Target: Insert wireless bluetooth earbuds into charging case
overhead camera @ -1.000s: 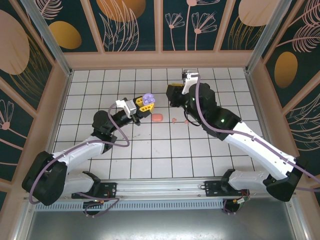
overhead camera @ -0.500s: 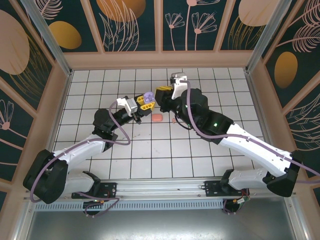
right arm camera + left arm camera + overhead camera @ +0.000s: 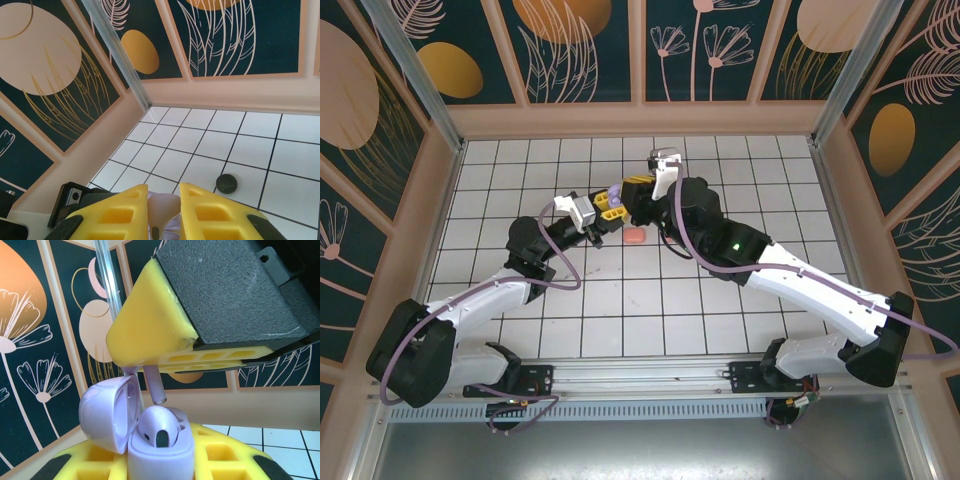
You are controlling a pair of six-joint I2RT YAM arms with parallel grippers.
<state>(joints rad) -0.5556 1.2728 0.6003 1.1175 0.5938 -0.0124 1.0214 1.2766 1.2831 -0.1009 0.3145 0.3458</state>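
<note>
Main risk: lilac earbud point(image 3: 155, 388) going in crooked. Its stem tip hung just above the open lilac charging case point(image 3: 160, 452) but looked tilted and a bit toward the lid point(image 3: 107, 412) side, so it could've caught the rim or lid instead of its slot & popped out of the pinch. A hard push down could also have twisted the case in the L gripper point(image 3: 608, 207), since only its lower body sat btw those fingers. R gripper point(image 3: 163, 210) was pinched on the earbud's head, stem pointing down. L gripper was clamped on the case, held off the table point(image 3: 640, 310) w/ lid swung open. Earbud sat right above the case, not touching as far as I could tell. One bay looked filled, not sure. Pink item point(image 3: 634, 235) lay on the tiles just below both grippers in the top view; dark round thing point(image 3: 227, 183) lay apart on the tiles.
</note>
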